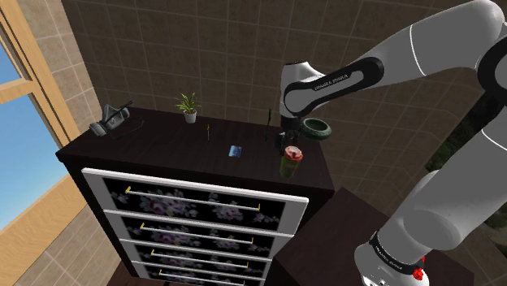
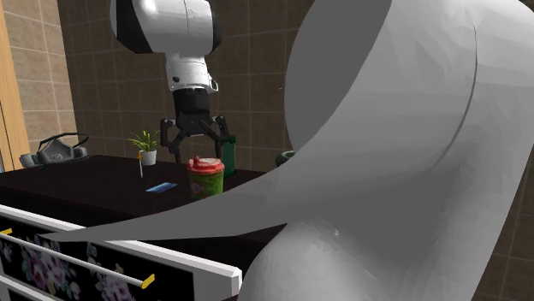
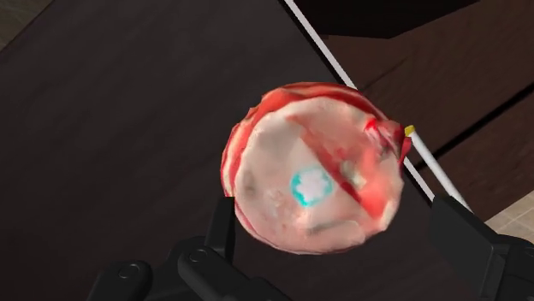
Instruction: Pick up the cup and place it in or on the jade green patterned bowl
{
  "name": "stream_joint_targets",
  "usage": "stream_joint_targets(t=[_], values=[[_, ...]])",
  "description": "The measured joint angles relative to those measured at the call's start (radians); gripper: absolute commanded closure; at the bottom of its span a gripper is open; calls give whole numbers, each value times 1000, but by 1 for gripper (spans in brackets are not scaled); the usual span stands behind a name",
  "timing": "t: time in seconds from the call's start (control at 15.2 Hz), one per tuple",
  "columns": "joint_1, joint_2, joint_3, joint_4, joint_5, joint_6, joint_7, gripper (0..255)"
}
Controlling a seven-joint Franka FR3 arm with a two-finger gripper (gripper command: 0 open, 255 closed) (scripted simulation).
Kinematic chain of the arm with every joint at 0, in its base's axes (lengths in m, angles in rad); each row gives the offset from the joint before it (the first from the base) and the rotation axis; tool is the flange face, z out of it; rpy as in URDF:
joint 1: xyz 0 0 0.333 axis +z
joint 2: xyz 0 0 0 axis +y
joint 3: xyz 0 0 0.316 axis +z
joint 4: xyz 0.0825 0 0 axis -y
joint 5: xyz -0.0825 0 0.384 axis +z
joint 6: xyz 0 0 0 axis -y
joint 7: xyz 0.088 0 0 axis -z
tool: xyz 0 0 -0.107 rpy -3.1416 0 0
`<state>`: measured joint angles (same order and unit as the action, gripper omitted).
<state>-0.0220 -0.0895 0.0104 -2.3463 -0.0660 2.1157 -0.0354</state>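
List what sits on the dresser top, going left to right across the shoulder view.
Dark grey gadget → potted plant → thin stick → small blue card → red-lidded green cup → dark green bowl.

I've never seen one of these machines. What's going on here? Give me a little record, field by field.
Surface: dark dresser top, floral drawer fronts below
Cup: red-lidded green cup, upright near the front edge
Bowl: green bowl, behind the cup, nearer the wall
Claw: open claw directly over the cup, fingers either side of the lid, not gripping
Other things: potted plant, small blue item, grey object at the shoulder view's left
Stage: cup not yet lifted
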Motion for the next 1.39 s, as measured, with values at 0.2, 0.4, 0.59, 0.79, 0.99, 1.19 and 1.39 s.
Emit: stream_joint_targets(t=[0.2,0.4,0.59,0.79,0.99,1.19,1.39], values=[[-5,5,-7,-9,-25,39,-1,0],[0,13,-8,-10,-46,74,1,0],[2,13,-9,-13,-17,101,5,0],[1,20,-11,-3,-11,88,1,255],[1,22,-12,1,-11,82,-2,255],[6,14,-6,0,-7,55,6,255],[3,12,-9,-4,-9,72,1,255]])
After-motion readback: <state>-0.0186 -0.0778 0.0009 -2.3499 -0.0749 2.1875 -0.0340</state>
